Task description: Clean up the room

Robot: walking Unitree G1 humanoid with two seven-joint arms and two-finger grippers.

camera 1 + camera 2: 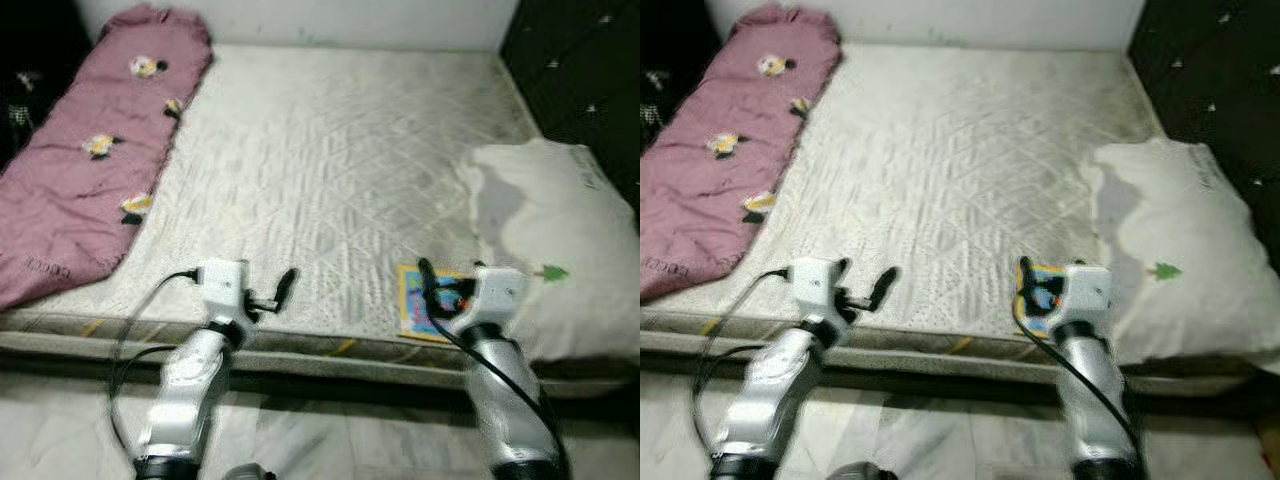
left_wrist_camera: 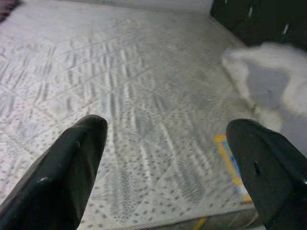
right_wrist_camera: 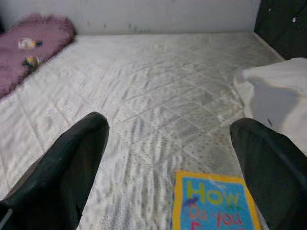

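Note:
A colourful children's book with a yellow border lies flat near the front edge of the white quilted mattress. My right gripper hovers high above the book, open, with nothing between its fingers; the right wrist view has the book well below and beyond the fingertips. To the left, my left gripper is open over bare mattress near the front edge. A white pillow rests at the mattress's right side. A pink flowered blanket lies folded along the left side.
Dark furniture stands behind the pillow at the right. A pale wall runs behind the mattress. The mattress sits low on a light floor, where I stand at its front edge.

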